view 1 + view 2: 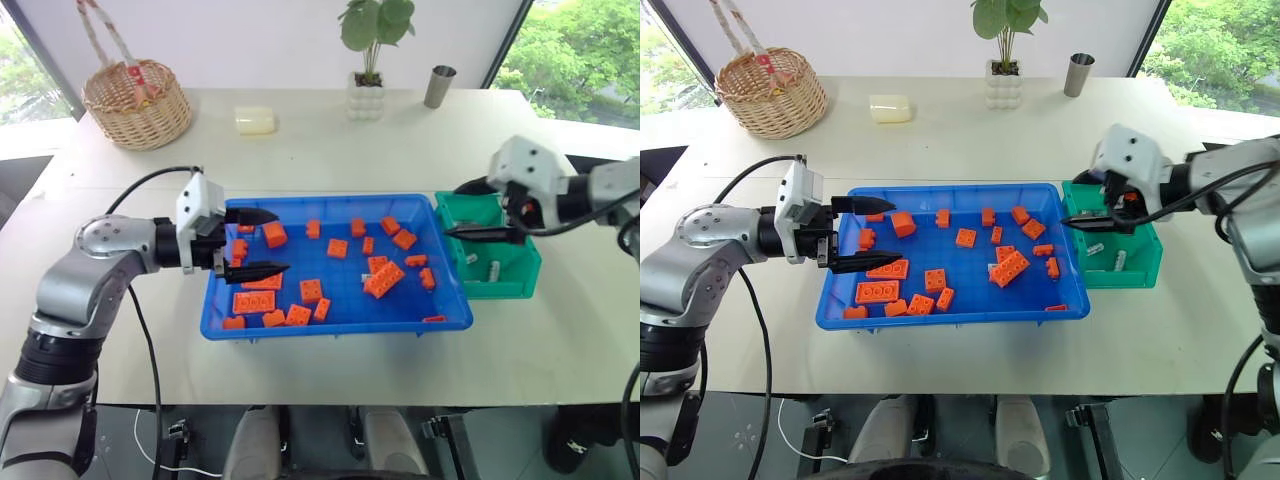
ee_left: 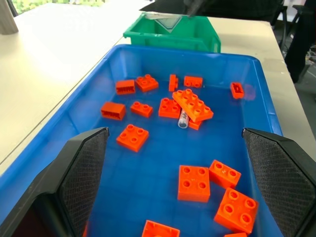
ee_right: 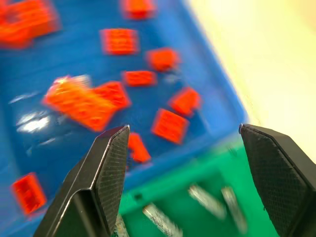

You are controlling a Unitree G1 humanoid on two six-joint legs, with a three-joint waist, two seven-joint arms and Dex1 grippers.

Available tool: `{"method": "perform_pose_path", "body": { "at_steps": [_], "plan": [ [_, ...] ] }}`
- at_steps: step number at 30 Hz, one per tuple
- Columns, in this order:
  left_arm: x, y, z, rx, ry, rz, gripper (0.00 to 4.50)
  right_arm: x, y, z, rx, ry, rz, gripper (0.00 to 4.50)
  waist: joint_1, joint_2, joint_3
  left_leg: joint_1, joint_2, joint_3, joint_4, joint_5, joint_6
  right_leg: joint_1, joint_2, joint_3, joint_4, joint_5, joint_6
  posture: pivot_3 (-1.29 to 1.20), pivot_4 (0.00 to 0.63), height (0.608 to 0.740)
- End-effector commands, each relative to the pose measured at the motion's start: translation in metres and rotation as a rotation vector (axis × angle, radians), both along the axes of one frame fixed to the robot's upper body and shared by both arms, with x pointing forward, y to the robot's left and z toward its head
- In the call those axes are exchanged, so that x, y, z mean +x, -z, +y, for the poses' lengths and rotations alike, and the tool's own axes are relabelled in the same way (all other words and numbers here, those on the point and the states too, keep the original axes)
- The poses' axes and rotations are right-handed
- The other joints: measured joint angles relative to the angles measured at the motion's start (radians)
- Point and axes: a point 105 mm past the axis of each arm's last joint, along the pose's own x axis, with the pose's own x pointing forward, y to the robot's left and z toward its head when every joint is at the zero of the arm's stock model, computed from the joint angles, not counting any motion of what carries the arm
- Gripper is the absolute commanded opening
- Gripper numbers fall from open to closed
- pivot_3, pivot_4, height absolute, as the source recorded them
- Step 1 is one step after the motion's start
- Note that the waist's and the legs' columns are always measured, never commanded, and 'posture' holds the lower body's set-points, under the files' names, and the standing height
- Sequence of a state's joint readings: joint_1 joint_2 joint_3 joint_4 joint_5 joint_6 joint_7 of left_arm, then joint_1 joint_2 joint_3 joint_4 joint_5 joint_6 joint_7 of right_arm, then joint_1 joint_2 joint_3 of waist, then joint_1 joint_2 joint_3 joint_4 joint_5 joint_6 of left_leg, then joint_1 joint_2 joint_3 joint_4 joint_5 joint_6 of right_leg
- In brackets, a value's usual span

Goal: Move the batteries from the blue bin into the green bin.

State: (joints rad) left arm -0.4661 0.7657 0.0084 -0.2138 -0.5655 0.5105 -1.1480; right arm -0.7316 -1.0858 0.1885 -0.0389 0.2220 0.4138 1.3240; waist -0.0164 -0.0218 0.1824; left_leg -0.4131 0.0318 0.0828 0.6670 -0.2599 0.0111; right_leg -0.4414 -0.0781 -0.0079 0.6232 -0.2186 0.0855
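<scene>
The blue bin (image 1: 330, 328) sits mid-table, strewn with orange bricks (image 1: 384, 278). One battery (image 2: 183, 118) lies in it beside the long brick. The green bin (image 1: 512, 288) stands against the blue bin's right end, with a few batteries (image 3: 207, 200) on its floor (image 1: 493, 268). My right gripper (image 1: 455, 210) hangs open and empty over the green bin's left edge, where it meets the blue bin. My left gripper (image 1: 280, 240) is open and empty, held level above the blue bin's left end and pointing right across it.
A wicker basket (image 1: 137, 102) stands at the back left. Along the back of the table are a pale yellow box (image 1: 255, 120), a potted plant (image 1: 367, 90) and a metal cup (image 1: 439, 86). A black cable (image 1: 140, 185) loops off my left arm.
</scene>
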Motion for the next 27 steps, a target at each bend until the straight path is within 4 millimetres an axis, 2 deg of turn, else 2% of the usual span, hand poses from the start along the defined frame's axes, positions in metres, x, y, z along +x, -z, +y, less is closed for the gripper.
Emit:
{"method": "perform_pose_path", "body": {
  "at_steps": [1, 2, 5, 10, 18, 21, 25, 26, 27],
  "plan": [
    [-0.004, -0.007, -0.002, 0.007, 0.016, -0.045, 4.5, -0.005, 0.01, 0.017, -0.122, -0.204, 0.022, 3.61, 0.0, 0.0, 0.0, 0.0, 0.0, 0.0, 0.0, 0.0, 0.0, 0.0, 0.0, 0.0, 0.0, 0.0, 0.0, 0.0, 0.15, 0.736],
    [-0.004, -0.007, -0.002, 0.008, 0.016, -0.046, 4.5, -0.005, 0.015, 0.021, -0.14, -0.243, 0.044, 3.61, 0.0, 0.0, 0.0, 0.0, 0.0, 0.0, 0.0, 0.0, 0.0, 0.0, 0.0, 0.0, 0.0, 0.001, 0.001, 0.0, 0.15, 0.736],
    [-0.008, -0.006, 0.0, 0.011, 0.006, -0.046, 4.5, -0.001, 0.034, 0.034, -0.212, -0.354, 0.068, 4.47, 0.0, 0.0, 0.0, 0.0, 0.0, 0.0, 0.0, 0.0, 0.0, -0.001, 0.0, 0.0, 0.002, 0.001, 0.003, 0.0, 0.15, 0.736],
    [-0.015, -0.004, 0.001, 0.013, -0.005, -0.041, 4.5, 0.01, 0.05, 0.053, -0.227, -0.422, 0.06, 4.47, 0.002, 0.0, 0.0, 0.0, 0.0, 0.001, 0.0, 0.0, 0.0, -0.001, 0.0, 0.0, 0.004, 0.001, 0.002, 0.0, 0.15, 0.736],
    [-0.019, -0.004, 0.004, 0.015, -0.033, -0.038, 4.5, 0.016, 0.069, 0.063, -0.238, -0.476, 0.088, 4.47, 0.003, 0.0, 0.0, 0.001, 0.0, 0.0, 0.001, 0.0, -0.001, 0.0, -0.001, 0.0, 0.005, 0.001, 0.001, 0.0, 0.15, 0.736],
    [-0.019, -0.005, 0.005, 0.014, -0.04, -0.04, 4.5, 0.02, 0.069, 0.065, -0.222, -0.469, 0.092, 3.8, 0.003, 0.0, 0.0, 0.002, 0.0, 0.0, 0.001, 0.001, -0.001, 0.0, -0.001, 0.0, 0.005, 0.001, 0.002, 0.0, 0.15, 0.736],
    [-0.017, -0.006, 0.007, 0.016, -0.047, -0.045, 4.5, 0.02, 0.067, 0.066, -0.193, -0.458, 0.097, 1.81, 0.003, 0.0, 0.0, 0.002, 0.0, 0.001, 0.001, 0.001, -0.001, 0.0, -0.001, 0.0, 0.006, 0.001, 0.002, 0.0, 0.15, 0.736],
    [-0.016, -0.007, 0.007, 0.016, -0.048, -0.046, 4.5, 0.019, 0.066, 0.067, -0.187, -0.457, 0.1, 1.45, 0.003, 0.0, 0.0, 0.002, 0.0, 0.001, 0.001, 0.001, -0.001, 0.0, -0.001, 0.0, 0.006, 0.001, 0.002, 0.0, 0.15, 0.736],
    [-0.015, -0.007, 0.007, 0.015, -0.049, -0.048, 4.5, 0.018, 0.065, 0.067, -0.179, -0.456, 0.103, 1.45, 0.003, 0.0, 0.0, 0.002, 0.0, 0.0, 0.001, 0.001, -0.001, 0.0, -0.001, 0.0, 0.006, 0.001, 0.002, 0.0, 0.15, 0.736]
  ]
}}
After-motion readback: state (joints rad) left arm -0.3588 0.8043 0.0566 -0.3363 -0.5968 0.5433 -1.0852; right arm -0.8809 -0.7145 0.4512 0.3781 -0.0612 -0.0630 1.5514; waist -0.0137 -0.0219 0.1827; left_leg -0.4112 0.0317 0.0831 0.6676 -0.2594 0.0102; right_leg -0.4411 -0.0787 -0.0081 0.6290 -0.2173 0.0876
